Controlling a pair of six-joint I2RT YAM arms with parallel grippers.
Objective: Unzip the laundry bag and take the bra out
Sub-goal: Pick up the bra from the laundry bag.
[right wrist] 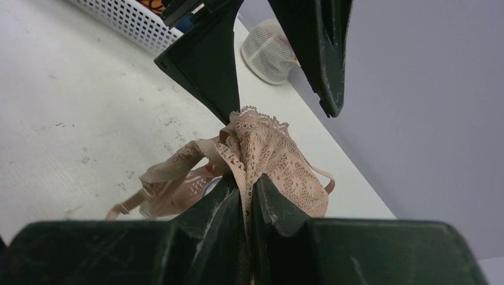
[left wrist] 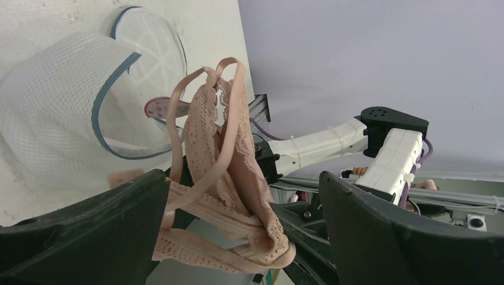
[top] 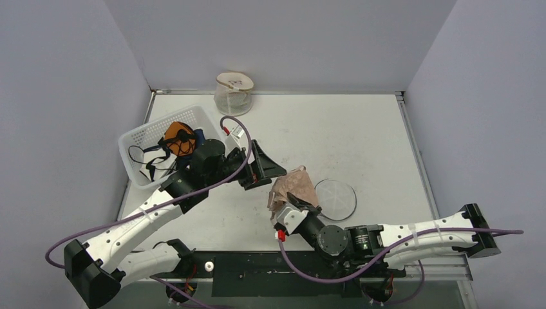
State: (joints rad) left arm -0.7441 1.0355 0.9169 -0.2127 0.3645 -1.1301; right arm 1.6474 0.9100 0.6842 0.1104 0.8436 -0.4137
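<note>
No legible text — no labels, brands or numbers anywhere.

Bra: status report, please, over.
Right hand shut on bra, out of laundry bag. Left hand open, facing bra. Nothing blocking.

Looks like a robotics lab test cell: plain grey walls [top: 64,96] boxing in a white table [top: 360,129], a left arm [top: 129,225] and right arm [top: 412,235] bolted to a black base plate [top: 257,265] at the near edge, purple cables [top: 505,230] trailing off.
</note>
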